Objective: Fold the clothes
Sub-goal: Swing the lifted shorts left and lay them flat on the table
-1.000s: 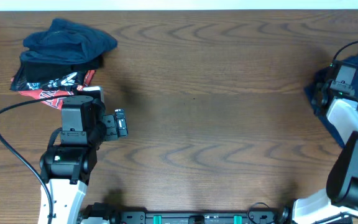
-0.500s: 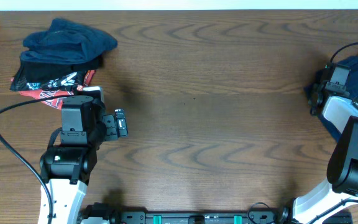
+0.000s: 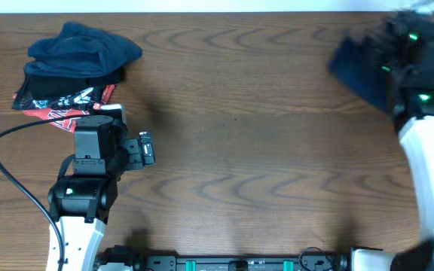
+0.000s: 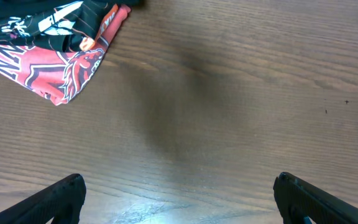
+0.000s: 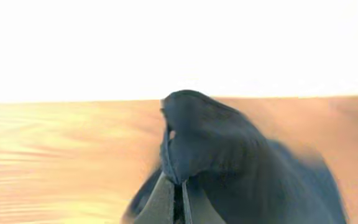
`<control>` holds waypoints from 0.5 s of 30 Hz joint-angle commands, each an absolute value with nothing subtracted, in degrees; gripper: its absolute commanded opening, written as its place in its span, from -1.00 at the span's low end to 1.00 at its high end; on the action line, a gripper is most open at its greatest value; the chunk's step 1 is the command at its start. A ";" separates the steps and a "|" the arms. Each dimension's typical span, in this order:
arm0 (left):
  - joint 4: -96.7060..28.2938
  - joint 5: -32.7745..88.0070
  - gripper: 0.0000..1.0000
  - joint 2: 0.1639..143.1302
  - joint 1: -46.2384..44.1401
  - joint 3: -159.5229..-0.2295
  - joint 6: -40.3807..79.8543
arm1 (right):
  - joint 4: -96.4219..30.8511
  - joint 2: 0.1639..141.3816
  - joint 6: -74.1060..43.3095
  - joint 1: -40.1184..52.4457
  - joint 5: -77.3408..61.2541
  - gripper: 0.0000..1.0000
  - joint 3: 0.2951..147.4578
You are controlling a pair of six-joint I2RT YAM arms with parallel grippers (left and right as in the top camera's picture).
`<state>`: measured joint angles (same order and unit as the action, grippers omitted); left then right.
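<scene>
The clothes, a plain navy garment, hang blurred at the table's far right corner. In the right wrist view my right gripper is shut on a bunched fold of this navy cloth, which drapes off to the right above the wood. The right arm reaches up along the right edge. My left gripper is open wide over bare wood, its dark fingertips at the frame's lower corners with nothing between them. The left arm stands at the near left.
A pile of other garments sits at the far left: a dark blue one on top, with a black, red and white printed one below. The printed one's red corner lies ahead and left of my left gripper. A black cable loops at the left edge.
My right gripper closed on the navy garment at the right edge. It then swung up and leftward towards the far right corner, carrying the cloth. The left arm stayed still.
</scene>
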<state>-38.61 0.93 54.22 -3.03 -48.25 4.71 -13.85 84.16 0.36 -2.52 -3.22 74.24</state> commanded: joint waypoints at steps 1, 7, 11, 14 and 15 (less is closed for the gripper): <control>-38.54 1.04 0.96 54.13 -2.70 -49.41 5.26 | -13.02 81.52 1.39 7.29 -15.22 -0.98 78.98; -38.54 1.04 0.96 54.13 -2.70 -49.41 5.26 | -13.54 79.90 0.40 14.04 -12.23 -0.98 86.11; -38.54 1.04 0.96 54.13 -2.70 -49.41 5.26 | -17.91 78.61 -0.36 11.92 -11.33 -0.98 88.09; -38.50 1.04 0.96 54.13 -2.70 -49.41 5.26 | -20.97 78.22 -0.38 8.82 -4.10 -0.98 88.09; -38.50 1.04 0.96 54.13 -2.70 -49.41 5.26 | -21.76 78.22 -0.38 7.97 -1.80 -0.98 88.09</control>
